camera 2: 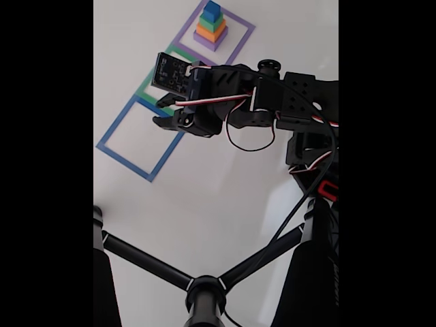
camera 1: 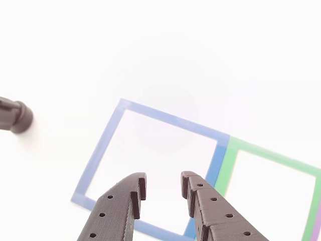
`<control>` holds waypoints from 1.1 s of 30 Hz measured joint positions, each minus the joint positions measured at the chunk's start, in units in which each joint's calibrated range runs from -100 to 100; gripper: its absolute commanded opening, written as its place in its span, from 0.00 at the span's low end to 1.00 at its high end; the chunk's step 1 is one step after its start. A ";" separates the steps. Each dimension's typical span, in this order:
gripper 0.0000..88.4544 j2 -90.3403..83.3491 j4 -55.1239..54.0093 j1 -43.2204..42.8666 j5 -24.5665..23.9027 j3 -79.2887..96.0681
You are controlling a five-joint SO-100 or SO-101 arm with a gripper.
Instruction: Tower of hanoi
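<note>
A stack of square blocks [camera 2: 210, 27] stands at the top of the fixed view, inside a purple tape square [camera 2: 242, 41]: purple at the bottom, then orange, green and blue on top. A green tape square [camera 2: 146, 85] and a blue tape square [camera 2: 112, 129] follow in a row. My gripper [camera 2: 161, 112] hovers over the edge of the blue square where it meets the green one, well away from the stack. In the other view my gripper [camera 1: 163, 176] is open, with nothing between its dark fingers, above the blue square [camera 1: 170, 120] and beside the green one [camera 1: 271, 153].
A black tripod-like stand [camera 2: 204, 289] spreads its legs across the lower part of the fixed view. One of its feet [camera 1: 15, 116] shows at the left edge of the other view. The table is plain white.
</note>
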 measured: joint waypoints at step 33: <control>0.00 -55.64 31.54 14.24 -175.76 45.17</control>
